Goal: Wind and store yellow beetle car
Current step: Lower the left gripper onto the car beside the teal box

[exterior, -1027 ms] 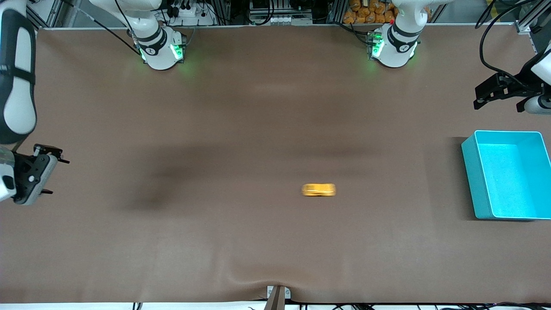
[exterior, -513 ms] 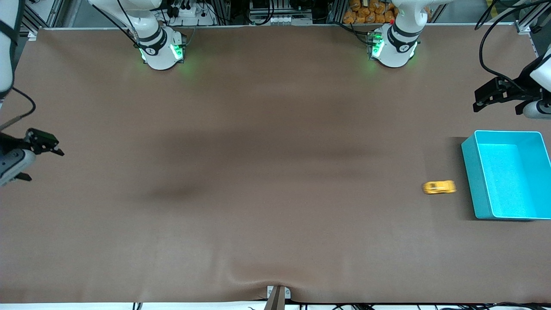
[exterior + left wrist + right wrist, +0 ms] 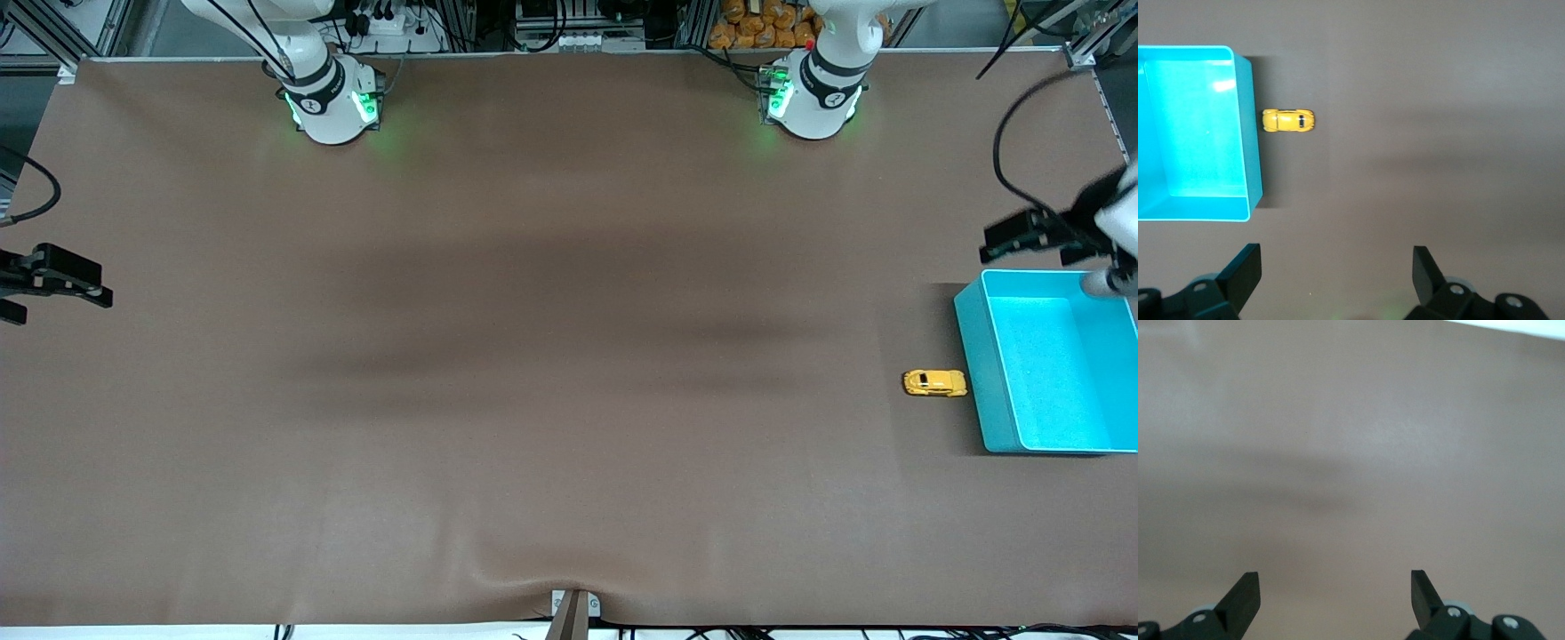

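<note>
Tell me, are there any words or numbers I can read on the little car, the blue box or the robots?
None can be read.
Toy car: no letters or numbers show.
Blue box: plain, no label.
Robot bases: each has a small dark mark by the green lights, too small to read.

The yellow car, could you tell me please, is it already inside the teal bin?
No, the car sits on the table beside the bin's outer wall, toward the right arm's end from it.
</note>
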Tool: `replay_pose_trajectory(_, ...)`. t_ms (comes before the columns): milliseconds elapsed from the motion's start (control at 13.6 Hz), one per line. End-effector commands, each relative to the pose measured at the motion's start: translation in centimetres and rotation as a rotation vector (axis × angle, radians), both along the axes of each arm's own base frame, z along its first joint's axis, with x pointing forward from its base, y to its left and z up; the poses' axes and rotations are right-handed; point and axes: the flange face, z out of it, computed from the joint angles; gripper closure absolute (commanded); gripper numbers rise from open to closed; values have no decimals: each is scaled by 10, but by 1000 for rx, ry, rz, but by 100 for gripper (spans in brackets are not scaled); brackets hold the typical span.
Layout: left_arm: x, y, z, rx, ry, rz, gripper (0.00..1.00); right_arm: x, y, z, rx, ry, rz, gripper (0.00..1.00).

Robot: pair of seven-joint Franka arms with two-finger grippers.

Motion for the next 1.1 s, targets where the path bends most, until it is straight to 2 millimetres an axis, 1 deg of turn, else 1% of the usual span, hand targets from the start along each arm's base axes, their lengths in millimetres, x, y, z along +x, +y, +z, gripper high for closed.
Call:
replay_pose_trajectory(0, 33, 74, -77, -13, 55, 106, 0, -24, 7, 35, 26, -15, -150, 0)
replay_pose_trajectory(73, 41, 108, -106, -22, 54, 154, 0, -33, 8, 45, 24, -27, -169, 0)
replay_pose_trajectory(147, 47, 143, -135, -29, 37, 201, 0, -38, 9, 43, 18, -10, -175, 0)
replay_pose_trajectory(220, 52, 173, -161, -35, 15, 233, 0, -46, 12, 44, 2, 4, -176, 0)
replay_pose_trajectory(293, 53, 192, -177, -37, -1, 258, 0, -56, 11, 45, -19, 10, -175, 0)
replay_pose_trajectory(367, 55, 201, -188, -35, -11, 285, 0, -67, 15, 38, -31, 14, -168, 0)
replay_pose_trajectory(513, 62, 189, -202, 25, 1, 239, 0, -87, 16, 26, -24, -19, -162, 0)
replay_pose_trajectory(587, 65, 184, -209, 69, 11, 238, 0, -93, 18, 20, -24, -20, -155, 0)
replay_pose_trajectory(660, 69, 175, -222, 95, 26, 259, 0, -93, 18, 19, -24, -10, -155, 0)
replay_pose_trajectory(807, 78, 153, -228, 149, 15, 306, 0, -93, 18, 21, -23, 5, -155, 0)
replay_pose_trajectory(880, 81, 145, -239, 180, 25, 333, 0, -93, 21, 21, -27, 8, -148, 0)
replay_pose_trajectory(953, 84, 137, -249, 198, 17, 406, 0, -94, 23, 20, -27, 15, -143, 0)
replay_pose_trajectory(1027, 87, 132, -257, 207, -4, 535, 0, -94, 22, 18, -28, 25, -143, 0)
